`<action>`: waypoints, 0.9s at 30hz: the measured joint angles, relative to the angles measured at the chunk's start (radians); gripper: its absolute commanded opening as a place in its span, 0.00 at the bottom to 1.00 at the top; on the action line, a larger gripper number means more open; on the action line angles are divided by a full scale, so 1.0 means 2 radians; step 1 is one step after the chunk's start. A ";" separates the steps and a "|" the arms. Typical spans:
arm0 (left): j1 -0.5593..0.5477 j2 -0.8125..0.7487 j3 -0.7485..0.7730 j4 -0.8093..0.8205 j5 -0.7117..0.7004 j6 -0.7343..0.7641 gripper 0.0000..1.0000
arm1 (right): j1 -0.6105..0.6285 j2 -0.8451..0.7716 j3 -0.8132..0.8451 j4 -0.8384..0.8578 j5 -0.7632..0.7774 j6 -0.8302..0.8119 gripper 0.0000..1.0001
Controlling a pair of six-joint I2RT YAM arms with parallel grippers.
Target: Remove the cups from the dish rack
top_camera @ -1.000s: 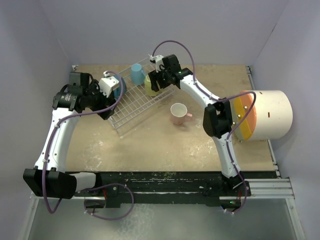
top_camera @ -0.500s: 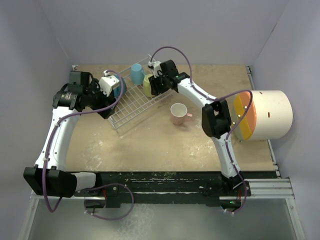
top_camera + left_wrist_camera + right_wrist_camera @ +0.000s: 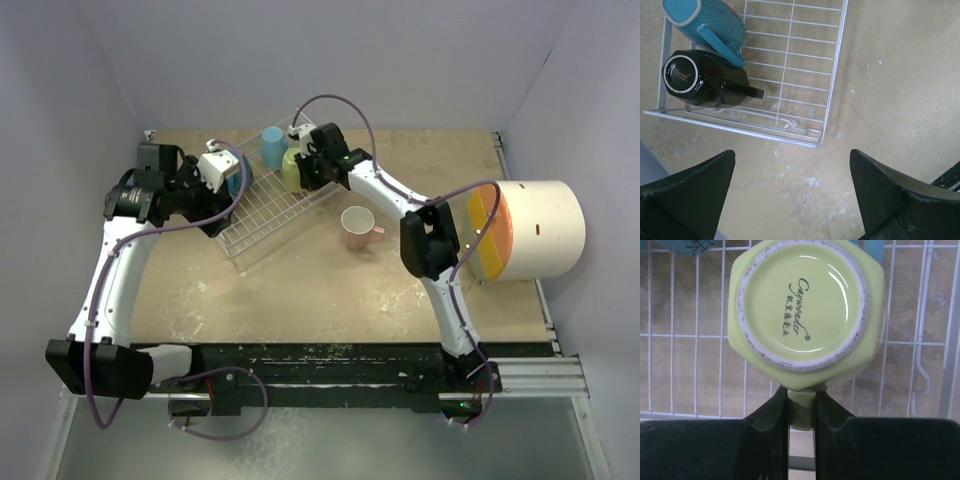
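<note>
Pinching the handle of the upturned yellow-green mug [image 3: 802, 305] at the far end of the dish rack [image 3: 238, 252], the right hand [image 3: 801, 405] has the cup directly ahead of its fingers, while the left hand [image 3: 792, 160] hovers spread.

There are 5 cups [image 3: 272, 147] [image 3: 291, 172] [image 3: 355, 227] [image 3: 705, 22] [image 3: 700, 77], 1 dish rack [image 3: 265, 215], 1 cylinder [image 3: 540, 230].

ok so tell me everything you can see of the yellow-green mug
The yellow-green mug looks like glossy ceramic with faceted sides. It stands upside down in the white wire dish rack, its base facing the right wrist camera: a pale, brown-speckled foot ring around a dark printed maker's mark. Its handle points toward the right gripper, whose two black fingers are pinched on it from both sides. A light blue cup stands close beside it.
</note>
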 measured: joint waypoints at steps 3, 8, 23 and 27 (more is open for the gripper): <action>0.000 -0.013 0.000 0.012 0.009 -0.001 0.99 | 0.011 -0.005 -0.001 -0.001 0.009 0.001 0.00; 0.000 -0.068 -0.002 0.054 0.042 0.001 0.99 | 0.024 -0.050 -0.019 -0.002 0.001 0.018 0.00; 0.001 -0.205 -0.198 0.286 0.198 0.085 0.99 | 0.027 -0.435 -0.312 0.136 -0.134 0.276 0.00; 0.000 -0.240 -0.225 0.358 0.244 0.107 1.00 | 0.028 -0.480 -0.411 0.224 -0.173 0.377 0.00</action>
